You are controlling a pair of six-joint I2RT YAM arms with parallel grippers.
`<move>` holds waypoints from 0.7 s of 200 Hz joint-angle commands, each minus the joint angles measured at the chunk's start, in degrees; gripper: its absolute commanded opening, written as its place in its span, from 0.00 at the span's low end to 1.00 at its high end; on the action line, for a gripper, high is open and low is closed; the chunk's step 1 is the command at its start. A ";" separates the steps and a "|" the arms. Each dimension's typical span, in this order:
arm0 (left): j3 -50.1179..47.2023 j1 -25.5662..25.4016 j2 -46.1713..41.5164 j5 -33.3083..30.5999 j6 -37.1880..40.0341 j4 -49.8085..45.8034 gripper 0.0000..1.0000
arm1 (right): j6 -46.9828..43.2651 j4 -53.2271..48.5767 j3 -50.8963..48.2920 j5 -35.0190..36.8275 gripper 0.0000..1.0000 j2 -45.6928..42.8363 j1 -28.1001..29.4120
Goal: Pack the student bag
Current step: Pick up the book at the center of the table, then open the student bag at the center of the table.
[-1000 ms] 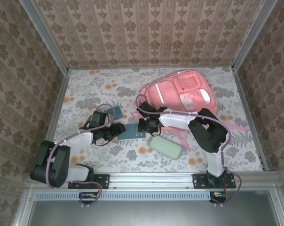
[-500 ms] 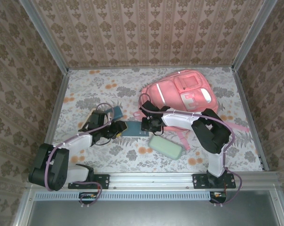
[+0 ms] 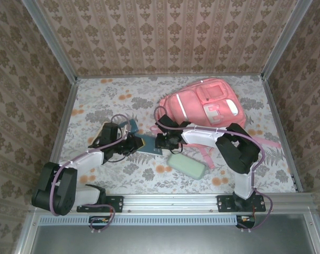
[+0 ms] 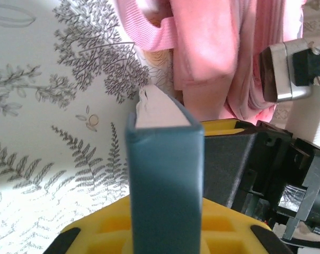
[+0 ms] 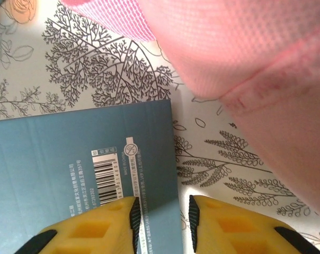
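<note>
The student bag (image 3: pixel 202 105), a big pink backpack, lies at the back right of the flowered table; its pink fabric (image 4: pixel 213 53) (image 5: pixel 245 58) is close ahead of both wrists. A teal book (image 3: pixel 148 144) lies between the two grippers, just left of the bag. My left gripper (image 3: pixel 132 144) (image 4: pixel 165 217) is shut on the book's spine end (image 4: pixel 165 169). The right gripper (image 3: pixel 161 141) (image 5: pixel 163 217) hovers over the book's barcode cover (image 5: pixel 80 159), its jaws slightly apart astride the cover's right edge, gripping nothing.
A pale green pencil case (image 3: pixel 186 165) lies in front of the book, near the right arm. A second dark blue book (image 3: pixel 131 125) sits behind the left wrist. Pink straps (image 3: pixel 266 142) trail right of the bag. Patterned walls enclose the table.
The left jaws have closed onto the teal book. The right jaws have parted a little. The book has turned a bit between the grippers.
</note>
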 commanded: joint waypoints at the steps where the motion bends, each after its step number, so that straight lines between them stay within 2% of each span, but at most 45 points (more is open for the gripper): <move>1: 2.83 0.67 -3.57 -0.07 2.07 -3.36 0.05 | -4.94 -6.67 2.89 2.46 0.40 -3.86 0.59; 19: 3.41 1.78 -6.09 -1.08 2.52 -5.63 0.01 | -9.86 -10.72 6.19 5.89 0.44 -6.23 0.58; 57: 4.47 4.01 -10.74 -1.26 2.18 -8.31 0.00 | -20.17 -18.02 13.42 14.61 0.51 -7.39 -0.43; 140: 5.83 6.09 -16.24 -1.73 1.66 -11.60 0.00 | -33.28 -26.98 28.74 22.57 0.53 5.40 -6.22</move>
